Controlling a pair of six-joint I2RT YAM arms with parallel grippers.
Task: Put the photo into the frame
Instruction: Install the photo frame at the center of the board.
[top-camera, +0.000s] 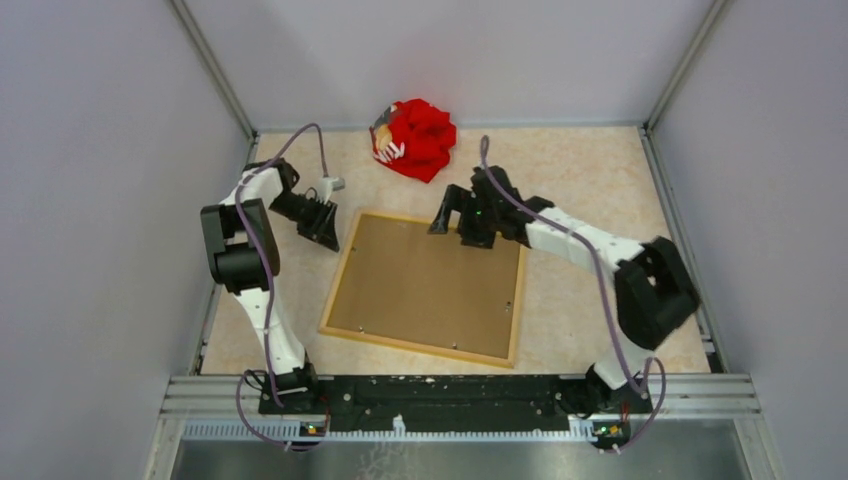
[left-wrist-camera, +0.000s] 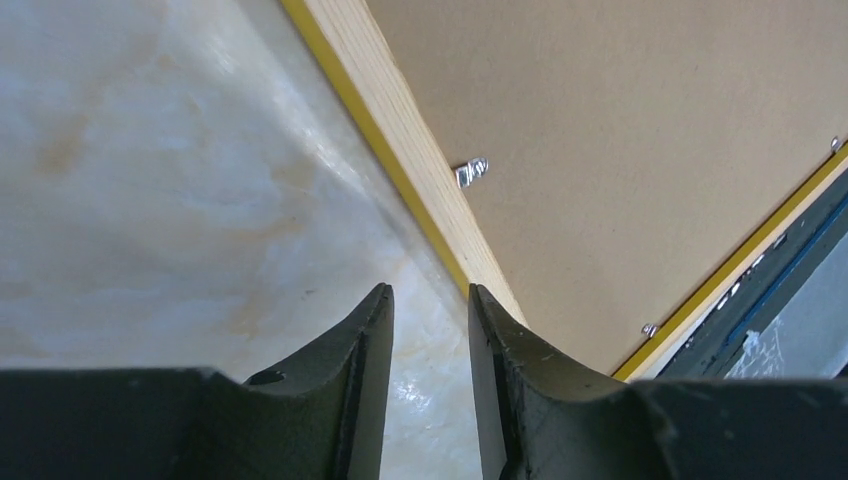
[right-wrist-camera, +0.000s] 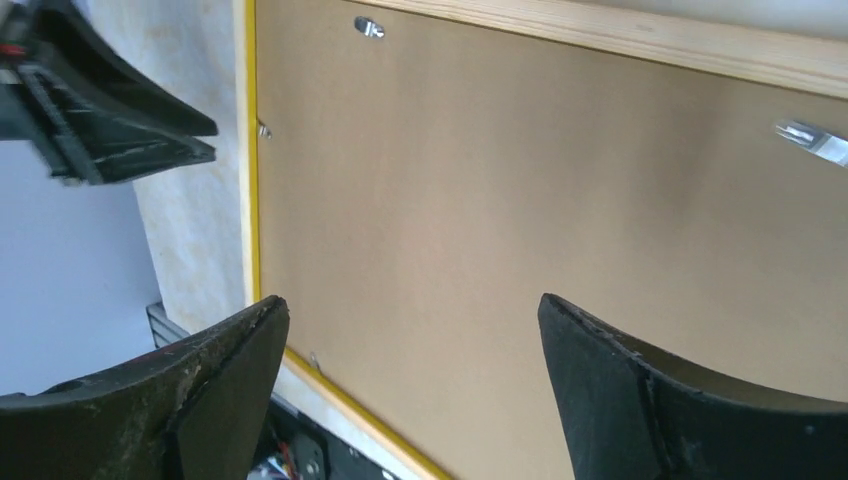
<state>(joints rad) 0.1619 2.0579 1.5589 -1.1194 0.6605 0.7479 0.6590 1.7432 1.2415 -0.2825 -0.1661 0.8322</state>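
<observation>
The frame (top-camera: 338, 283) lies face down on the table, its light wood reverse and thin yellow edge (left-wrist-camera: 400, 130) showing. A plain brown backing board (top-camera: 430, 285) fills it, with small metal clips (left-wrist-camera: 470, 172) at the rim. The photo is hidden. My left gripper (top-camera: 325, 232) hovers just off the frame's far left corner; its jaws (left-wrist-camera: 430, 292) stand a little apart with only table between them. My right gripper (top-camera: 455, 225) hangs over the frame's far edge, wide open (right-wrist-camera: 410, 305) above the board (right-wrist-camera: 480, 200), holding nothing.
A crumpled red cloth (top-camera: 425, 140) with a small striped object lies at the back of the table. Grey walls close in the left, right and back. A black mounting rail (top-camera: 460, 390) runs along the near edge.
</observation>
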